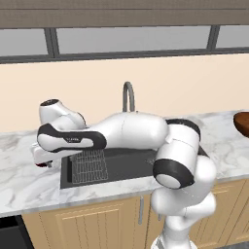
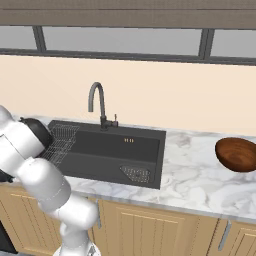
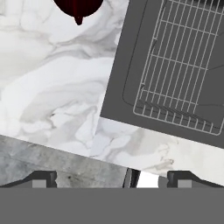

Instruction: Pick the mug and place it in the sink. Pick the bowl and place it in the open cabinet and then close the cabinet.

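The mug (image 3: 78, 8) stands on the marble counter (image 3: 57, 87), left of the sink (image 3: 131, 65) as seen from the robot. In the hand view it sits at the top edge, cut off by the frame. A small dark red nub at its lower rim points down the frame, toward the fingertips. Too little of the mug shows to give a long axis.

The gripper (image 3: 111, 179) hangs above the counter near the sink's left front corner. Its two fingertips (image 3: 41, 178) stand fully apart and hold nothing. The mug lies ahead of the gripper, well apart from it and offset toward the left fingertip. In the left base view a sliver of the mug (image 1: 43, 165) shows just below the hand.

The wire rack (image 3: 179, 65) lies inside the sink at its left end. The bowl (image 2: 236, 154) rests on the counter right of the sink, well apart from the basin and tilted so that its hollow faces the sink.
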